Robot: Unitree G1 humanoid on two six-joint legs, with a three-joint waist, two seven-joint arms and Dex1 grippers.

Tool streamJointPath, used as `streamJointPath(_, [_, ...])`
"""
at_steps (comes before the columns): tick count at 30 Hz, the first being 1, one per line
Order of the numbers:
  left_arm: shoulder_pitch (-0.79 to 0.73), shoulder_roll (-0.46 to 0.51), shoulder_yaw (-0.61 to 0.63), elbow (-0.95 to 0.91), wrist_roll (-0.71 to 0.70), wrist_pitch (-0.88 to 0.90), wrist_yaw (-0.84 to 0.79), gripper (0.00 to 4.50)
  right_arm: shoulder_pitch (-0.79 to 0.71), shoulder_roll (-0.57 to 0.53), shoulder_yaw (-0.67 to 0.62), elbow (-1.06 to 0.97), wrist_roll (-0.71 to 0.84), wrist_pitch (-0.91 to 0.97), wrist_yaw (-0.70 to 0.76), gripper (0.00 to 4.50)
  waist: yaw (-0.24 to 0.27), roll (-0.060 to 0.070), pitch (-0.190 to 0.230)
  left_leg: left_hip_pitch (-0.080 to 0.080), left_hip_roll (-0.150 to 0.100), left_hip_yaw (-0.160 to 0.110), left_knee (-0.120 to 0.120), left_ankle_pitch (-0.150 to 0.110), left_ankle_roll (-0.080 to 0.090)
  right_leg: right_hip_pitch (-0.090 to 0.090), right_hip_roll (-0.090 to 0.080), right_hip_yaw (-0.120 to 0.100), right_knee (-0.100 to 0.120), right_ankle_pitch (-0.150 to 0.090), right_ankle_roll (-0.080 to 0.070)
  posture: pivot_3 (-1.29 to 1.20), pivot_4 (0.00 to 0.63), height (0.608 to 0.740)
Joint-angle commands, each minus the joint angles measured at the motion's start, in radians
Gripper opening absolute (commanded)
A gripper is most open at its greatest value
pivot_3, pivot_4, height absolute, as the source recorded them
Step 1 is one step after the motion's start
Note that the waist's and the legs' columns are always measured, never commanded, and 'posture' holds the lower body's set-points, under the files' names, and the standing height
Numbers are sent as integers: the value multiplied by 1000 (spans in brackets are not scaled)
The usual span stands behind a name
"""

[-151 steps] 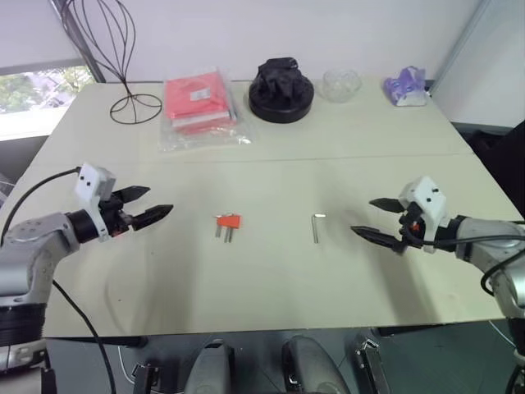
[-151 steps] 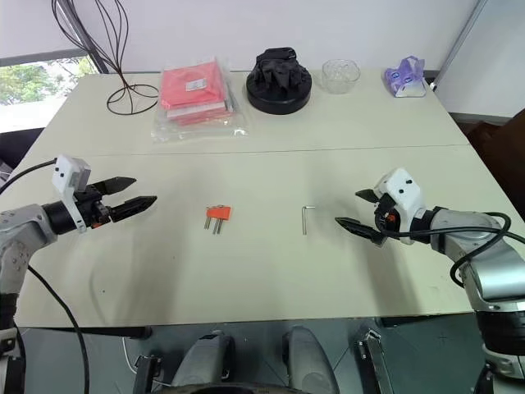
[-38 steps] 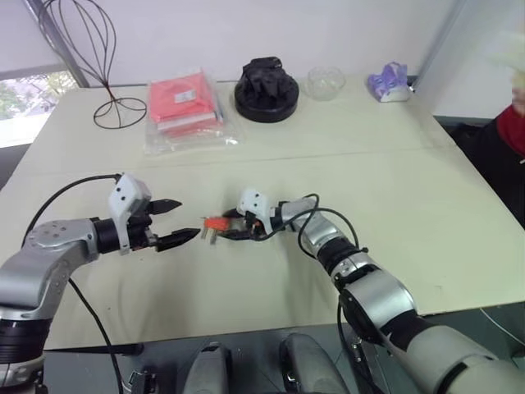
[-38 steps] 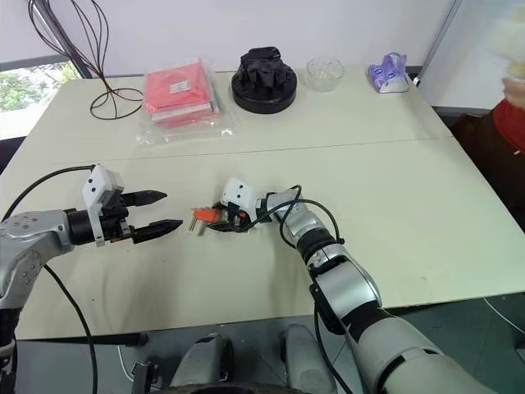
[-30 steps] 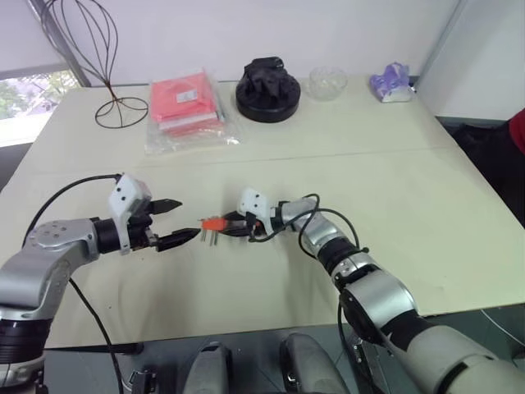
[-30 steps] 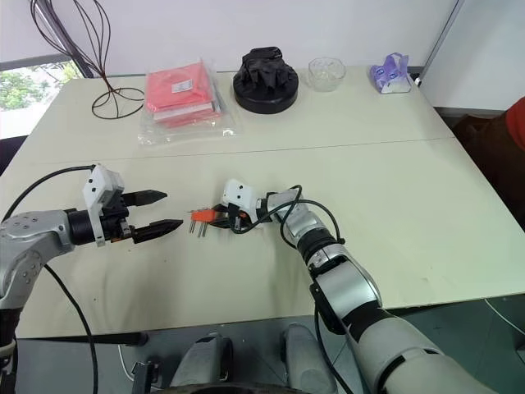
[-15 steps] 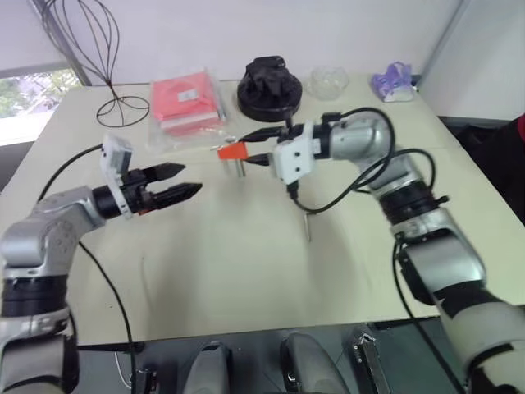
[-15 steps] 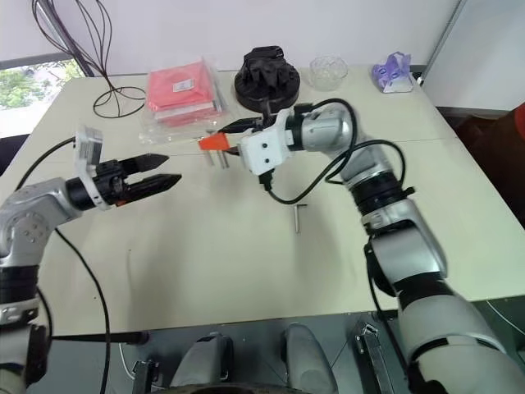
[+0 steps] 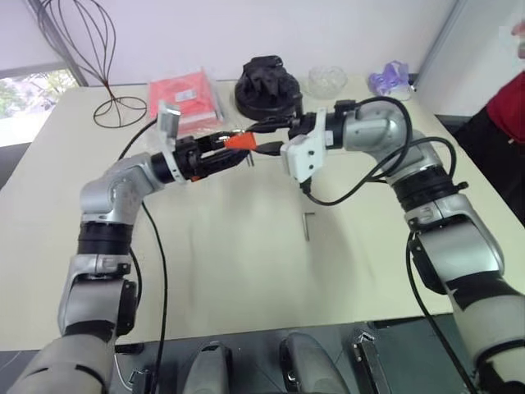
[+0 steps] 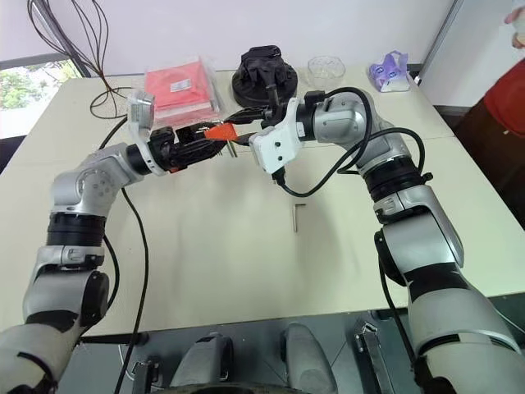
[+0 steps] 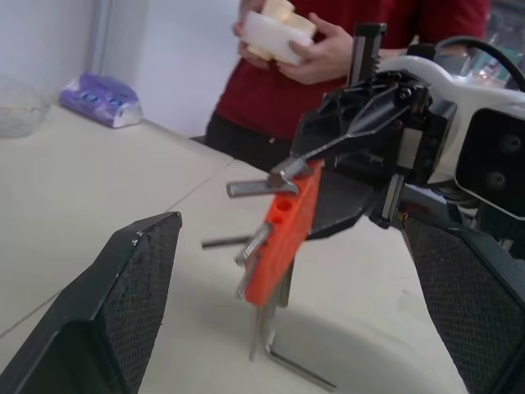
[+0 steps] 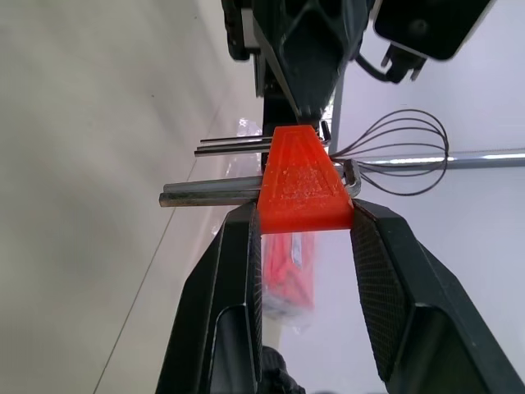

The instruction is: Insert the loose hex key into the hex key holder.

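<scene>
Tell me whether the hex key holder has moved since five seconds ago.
Yes. The hex key holder has left the table, where it lay beside the loose hex key, and is now held aloft in the right gripper, nearer the red packet.

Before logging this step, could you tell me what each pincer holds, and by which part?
The right pincer clamps the hex key holder by its orange body's flat sides. The left pincer is open, holding nothing.

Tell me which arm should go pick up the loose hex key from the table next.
Right, probably, once the left gripper has taken over the holder. The left gripper is open and empty beside the hex key holder, while the right gripper is shut on that holder in the air. The loose hex key lies on the table below both.
</scene>
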Motion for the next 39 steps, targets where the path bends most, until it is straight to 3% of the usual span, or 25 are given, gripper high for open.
streamJointPath(1, [-65, -13, 6, 59, 13, -31, -47, 4500, -5, -3, -16, -30, 8, 14, -33, 973, 0, 0, 0, 0, 0, 0, 0, 0, 0, 0, 0, 0, 0, 0, 0, 0, 150, 740])
streamJointPath(5, [-108, -28, 14, 131, 30, -45, -73, 4500, 3, 0, -16, -42, 5, 33, -51, 973, 1, 0, 0, 0, 0, 0, 0, 0, 0, 0, 0, 0, 0, 0, 0, 0, 150, 740])
streamJointPath(8, [-123, -31, 15, 155, 37, -46, -94, 3256, 10, 2, -16, -58, 10, 45, -55, 973, 0, 0, 0, 0, 0, 0, 0, 0, 0, 0, 0, 0, 0, 0, 0, 0, 150, 740])
streamJointPath(14, [-136, -30, 8, 176, 59, -42, -123, 83, 20, 0, -18, -78, 9, 63, -66, 973, 1, 0, 0, 0, 0, 0, 0, 0, -1, 0, 0, 0, 0, 0, 0, 0, 150, 740])
streamJointPath(26, [-135, -45, 29, 183, 83, -69, -100, 27, 60, 2, -14, -139, 33, 113, -51, 973, 1, 0, 0, 0, 0, 0, 0, 0, -1, 0, 0, 0, 0, 0, 0, 0, 150, 740])
streamJointPath(33, [-89, -10, 8, 116, 98, -52, -122, 0, 120, -61, 2, -138, -29, 210, -16, 4479, 1, 0, 0, 0, 0, 0, 0, 0, -1, 0, 0, 0, 0, 0, 0, 0, 150, 740])
streamJointPath(37, [-32, 31, 2, 23, 106, -41, -116, 0, 202, -109, -28, -183, -13, 402, 26, 4479, 4, 0, 0, 0, 0, 0, 0, 0, 0, 0, -1, 0, 0, 0, 0, 0, 150, 740])
streamJointPath(39, [22, 64, -26, -56, 145, -78, -111, 0, 271, -86, -108, -292, 99, 711, 58, 4479, 4, 0, 0, 0, 0, 0, 0, 0, 0, 0, 0, 0, 0, 0, 0, 0, 150, 740])
